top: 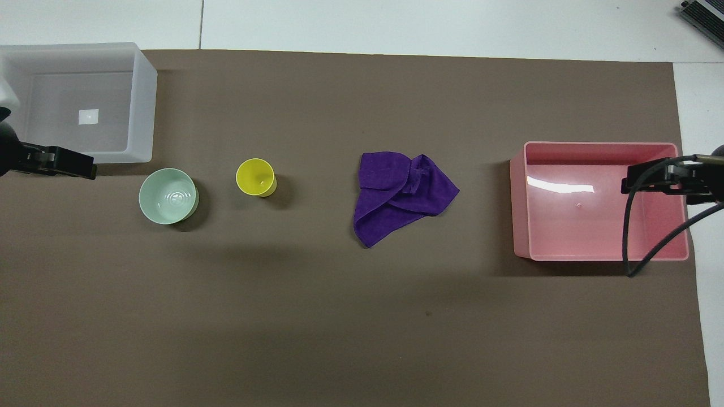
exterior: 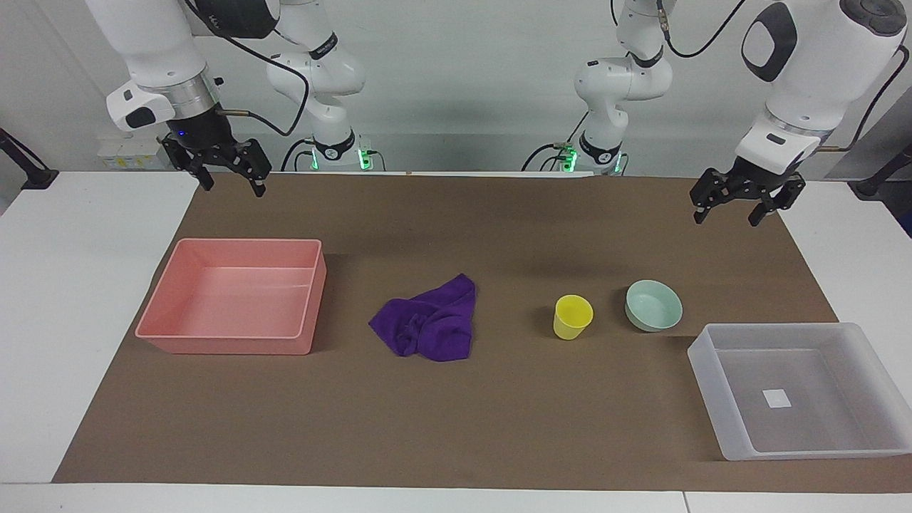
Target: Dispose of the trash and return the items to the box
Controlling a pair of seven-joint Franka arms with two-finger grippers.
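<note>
Facing view first: we see our left pincer [exterior: 739, 209] raised over the brown mat [exterior: 499, 427] at the left arm's end of the worktop [exterior: 64, 299], its fingers spread apart and empty. Our right pincer [exterior: 228, 174] hangs over the mat's edge near the robots at the right arm's end, also spread apart and holding nothing. Neither touches anything.

On the mat we find the things laid roughly in a row. The pink tub [exterior: 231, 347] sits toward the right arm's end, and nothing lies in it. Beside it, toward the middle of the mat, the purple cloth [exterior: 431, 324] lies crumpled, well apart from the tub. Further toward the left arm's end stands the yellow cup [exterior: 572, 317], upright with its mouth up, and just beside it the mint bowl [exterior: 653, 305], also upright; the two do not touch. The clear box [exterior: 719, 406] sits at the left arm's end, farther from the robots than the bowl and near it, with only a white square sticker [exterior: 776, 398] on its bottom.

From the overhead view we see the same order: clear box [top: 144, 113], mint bowl [top: 168, 196], yellow cup [top: 255, 177], purple cloth [top: 399, 198], pink tub [top: 520, 203]. Our left pincer [top: 54, 161] shows only as a dark tip over the near wall of the box, and our right pincer [top: 656, 180] over the pink tub.
</note>
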